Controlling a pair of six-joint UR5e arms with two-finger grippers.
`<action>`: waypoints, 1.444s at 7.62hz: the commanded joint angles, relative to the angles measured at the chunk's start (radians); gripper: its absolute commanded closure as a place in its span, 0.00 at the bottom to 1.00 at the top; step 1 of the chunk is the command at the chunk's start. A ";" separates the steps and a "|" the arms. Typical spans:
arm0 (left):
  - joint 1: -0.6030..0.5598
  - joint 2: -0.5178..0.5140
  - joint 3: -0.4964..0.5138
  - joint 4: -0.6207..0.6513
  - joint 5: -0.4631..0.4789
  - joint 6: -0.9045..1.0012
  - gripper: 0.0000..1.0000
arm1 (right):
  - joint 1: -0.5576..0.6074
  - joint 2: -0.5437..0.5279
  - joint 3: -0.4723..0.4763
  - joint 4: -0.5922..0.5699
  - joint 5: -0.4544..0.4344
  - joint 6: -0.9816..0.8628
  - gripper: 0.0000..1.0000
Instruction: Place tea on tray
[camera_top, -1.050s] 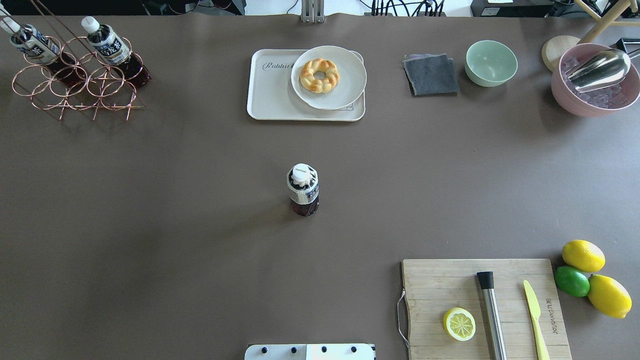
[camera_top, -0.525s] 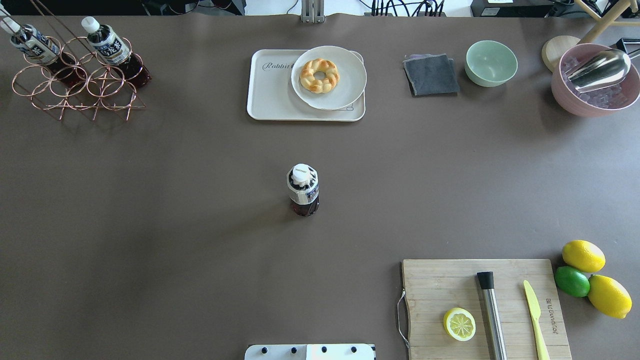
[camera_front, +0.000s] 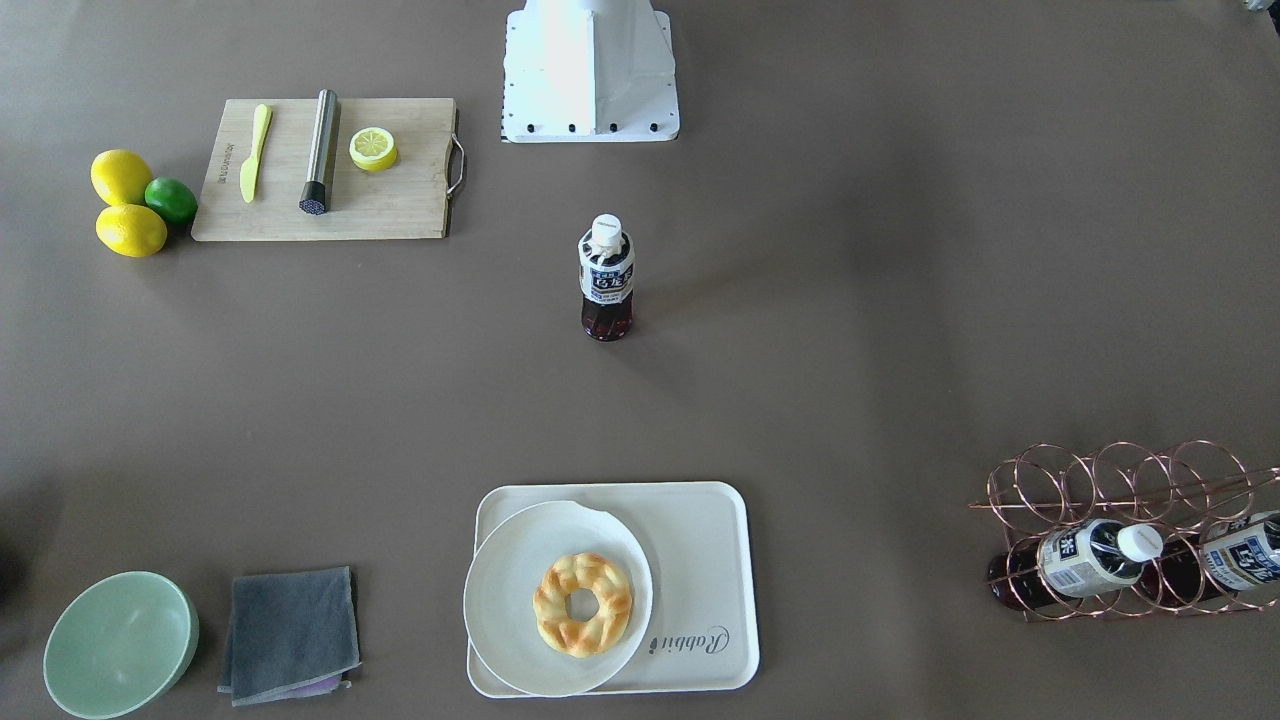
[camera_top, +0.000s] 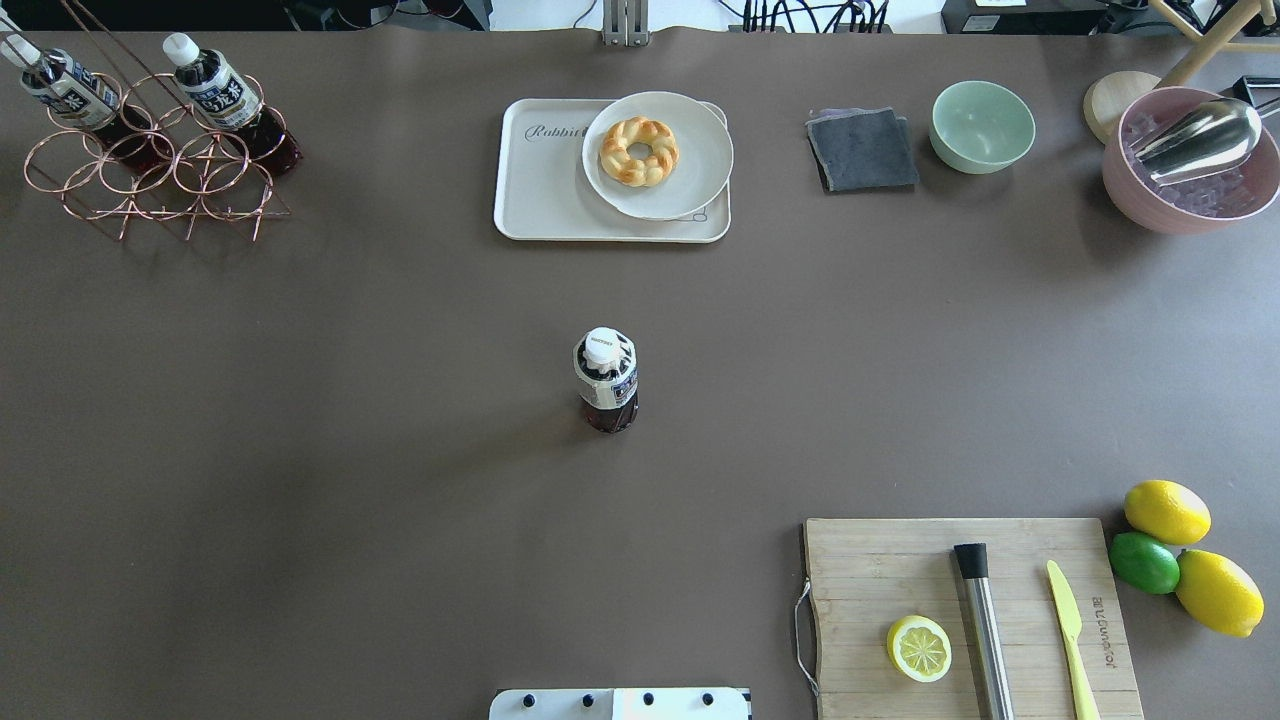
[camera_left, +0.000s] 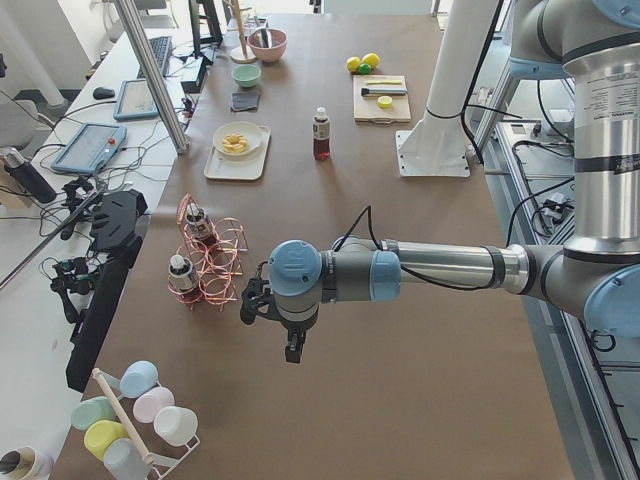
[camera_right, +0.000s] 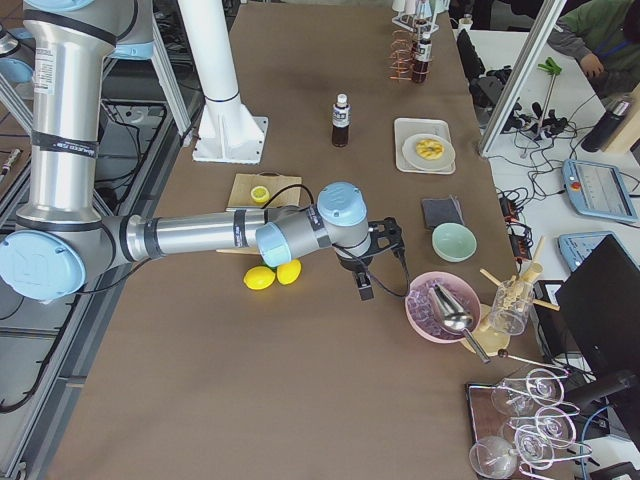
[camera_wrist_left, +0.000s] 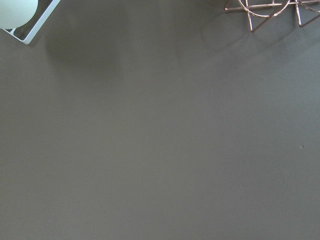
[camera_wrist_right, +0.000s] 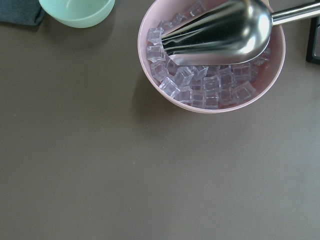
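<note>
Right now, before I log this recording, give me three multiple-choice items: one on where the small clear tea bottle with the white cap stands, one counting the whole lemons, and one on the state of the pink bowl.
1. Relative to the cream rectangular tray, the small clear white-capped tea bottle stands: A) on it; B) touching its rim; C) apart from it, on the brown table.
2. Whole yellow lemons beside the wooden cutting board: A) two; B) one; C) four.
3. The pink bowl is: A) empty; B) holding ice cubes and a metal scoop; C) upside down.
Answers: 1 C, bare table shows all round the bottle; 2 A, two lemons flank one green lime; 3 B, the right wrist view shows cubes under the scoop.
</note>
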 joint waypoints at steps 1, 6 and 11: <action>0.001 0.000 -0.003 -0.005 -0.003 -0.018 0.03 | -0.011 0.017 0.003 0.002 0.000 0.002 0.00; 0.001 0.012 -0.006 -0.058 -0.005 -0.018 0.03 | -0.252 0.337 0.085 0.003 0.029 0.236 0.00; 0.002 0.010 -0.001 -0.058 -0.005 -0.018 0.03 | -0.671 0.631 0.134 0.095 -0.291 0.499 0.00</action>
